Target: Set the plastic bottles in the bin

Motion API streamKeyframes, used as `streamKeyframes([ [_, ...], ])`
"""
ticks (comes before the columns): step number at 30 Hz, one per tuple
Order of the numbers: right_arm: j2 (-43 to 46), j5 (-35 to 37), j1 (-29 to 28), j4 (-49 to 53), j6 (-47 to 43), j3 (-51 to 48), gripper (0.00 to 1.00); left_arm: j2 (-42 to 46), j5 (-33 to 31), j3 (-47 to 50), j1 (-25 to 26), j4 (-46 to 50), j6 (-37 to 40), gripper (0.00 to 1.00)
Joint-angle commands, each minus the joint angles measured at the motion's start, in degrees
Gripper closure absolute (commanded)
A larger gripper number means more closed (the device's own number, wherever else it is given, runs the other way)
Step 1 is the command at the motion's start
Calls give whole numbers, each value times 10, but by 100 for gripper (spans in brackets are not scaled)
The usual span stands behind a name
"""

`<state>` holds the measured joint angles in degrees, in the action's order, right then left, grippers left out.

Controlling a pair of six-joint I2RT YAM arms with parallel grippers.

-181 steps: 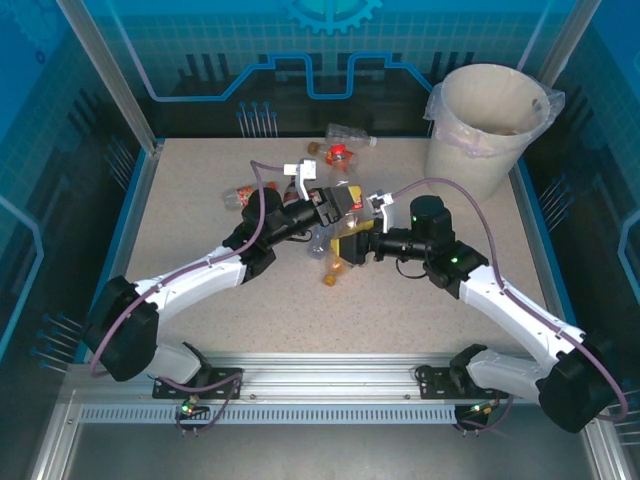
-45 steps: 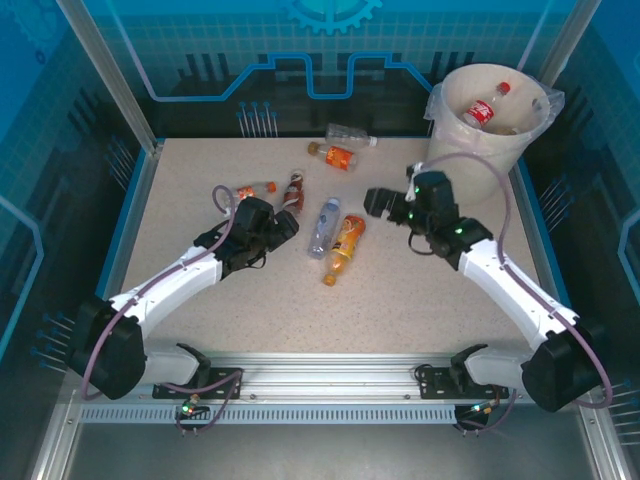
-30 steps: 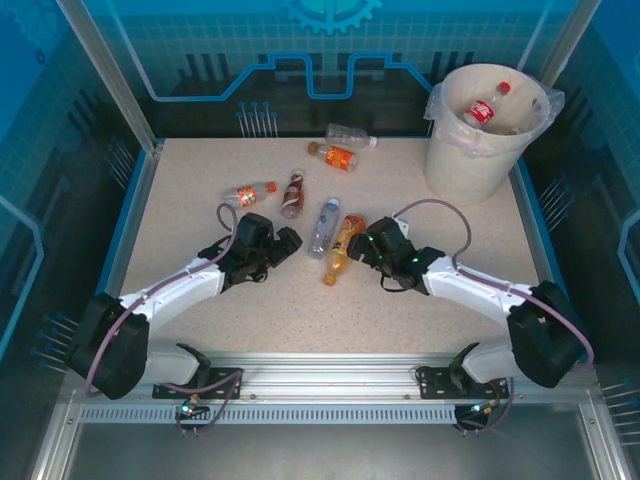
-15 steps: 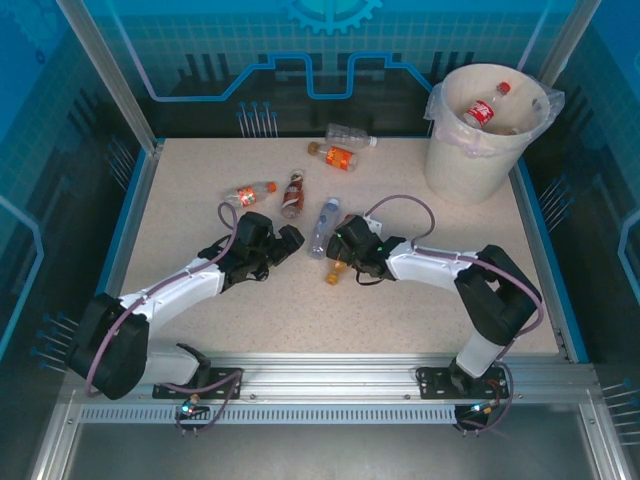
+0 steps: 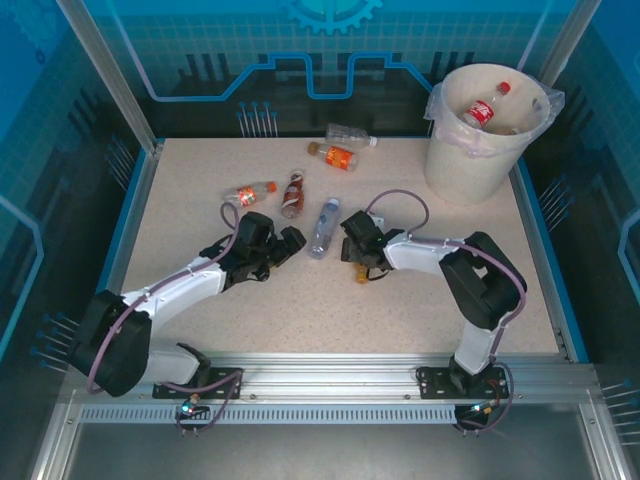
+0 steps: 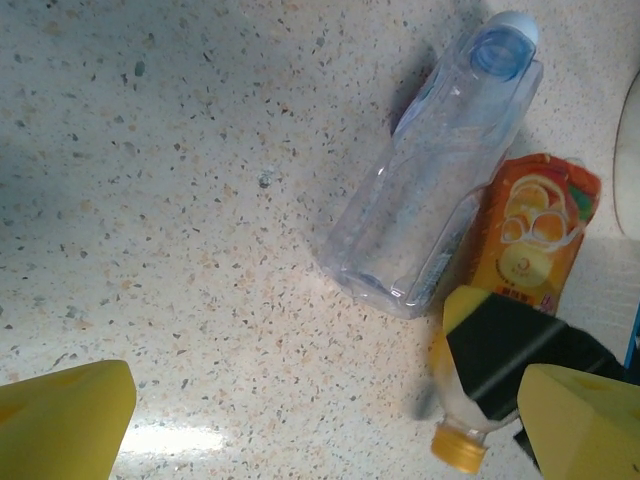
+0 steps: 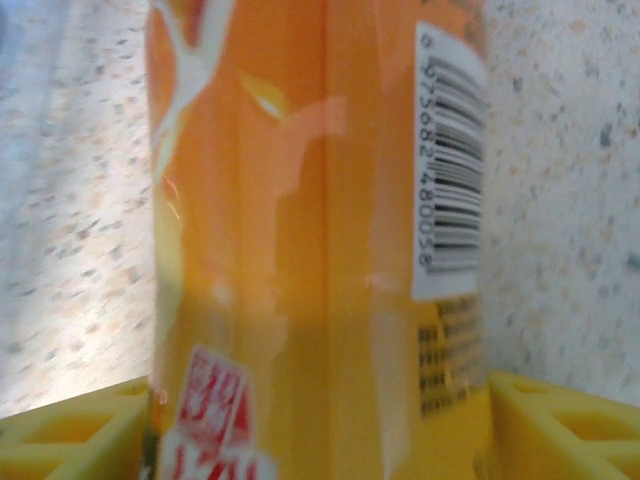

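Tabletop: a speckled beige tabletop (image 5: 420, 310), with both arms reaching out over its middle.
Left gripper: the left gripper (image 5: 287, 243) sits low over the tabletop, jaws spread to their widest and holding nothing; its yellow fingers (image 6: 60, 425) frame bare surface.
Right gripper: the right gripper (image 5: 353, 243) is down at the orange-labelled plastic bottle (image 7: 300, 250), jaws partway open with one yellow finger on each side of it. The fingers seem to touch its sides, but I cannot tell whether they grip it.
Orange-labelled plastic bottle: lying on the tabletop, its orange cap (image 5: 362, 275) pointing towards the near edge.
Clear plastic bottle with a blue cap (image 5: 323, 225): lying between the two grippers, a little to the left of the orange-labelled one.
Left-middle pair: a dark red bottle (image 5: 292, 193) and, to its left, a red-and-orange-labelled bottle (image 5: 250, 192), near each other but apart.
Far pair: a small bottle with an orange-red label (image 5: 335, 156), and just beyond it a pale clear bottle (image 5: 350, 134) near the far edge.
Bin: a large round cream-white bin lined with a clear plastic bag (image 5: 470, 165) stands at the far right corner; a red-labelled bottle with a red cap (image 5: 482, 108) lies inside.
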<state>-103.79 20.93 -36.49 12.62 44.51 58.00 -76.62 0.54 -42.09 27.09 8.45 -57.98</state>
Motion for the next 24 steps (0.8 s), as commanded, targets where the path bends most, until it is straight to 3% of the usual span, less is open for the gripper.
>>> streamKeyframes([
  [1, -26, -29, 16, 18, -81, 29, 28, -18, 19, -26, 8, -3, 22, 1],
  [8, -10, -19, 18, 17, -102, 22, 36, -54, 4, -80, 39, 16, 59, 1],
  [16, 60, -9, 21, 15, -166, -21, 54, -74, -13, -109, 52, 18, 60, 1],
  [24, 165, -38, 42, 0, -182, -68, 59, -78, -13, -114, 61, 16, 58, 1],
])
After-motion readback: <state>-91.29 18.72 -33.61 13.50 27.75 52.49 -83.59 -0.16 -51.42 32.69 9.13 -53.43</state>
